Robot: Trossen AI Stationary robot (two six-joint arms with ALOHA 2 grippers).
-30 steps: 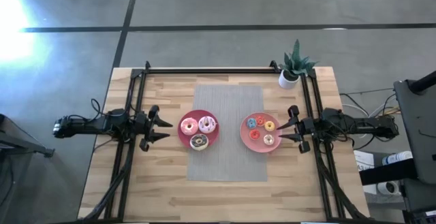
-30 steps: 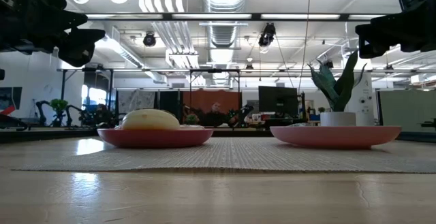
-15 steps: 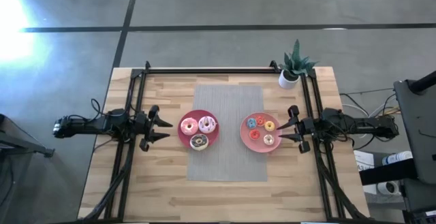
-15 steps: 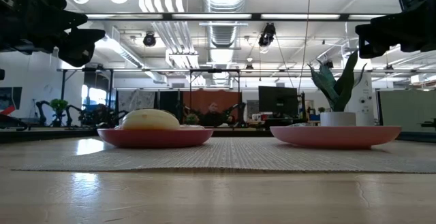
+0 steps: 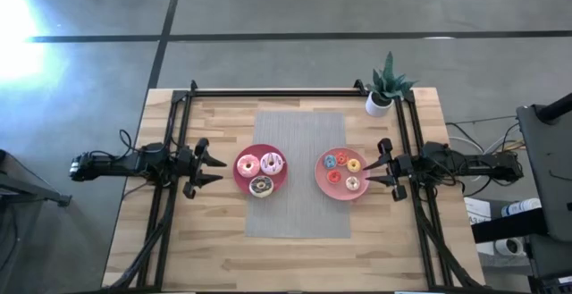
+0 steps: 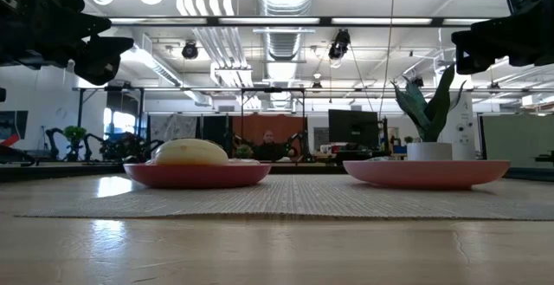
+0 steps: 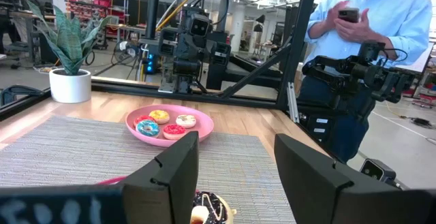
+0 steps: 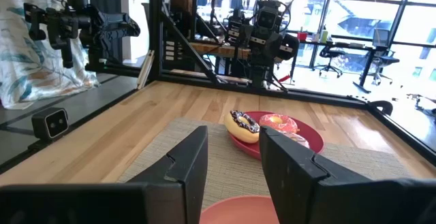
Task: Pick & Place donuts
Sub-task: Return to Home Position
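Your left gripper [image 5: 213,170] hangs open and empty just beside the left plate [image 5: 243,180], which carries three large donuts [image 5: 260,185]. Your right gripper [image 5: 374,171] hangs at the rim of the right plate [image 5: 321,176], fingers parted, gripping nothing; five small donuts [image 5: 342,170] lie there. Both plates sit on the grey mat [image 5: 299,215] on your tabletop [image 5: 214,249].

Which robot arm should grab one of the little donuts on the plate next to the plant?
Probably the right arm. Its gripper hangs at the edge of the right plate holding the five small donuts, jaws open and empty. The left gripper waits by the left plate, farther off.
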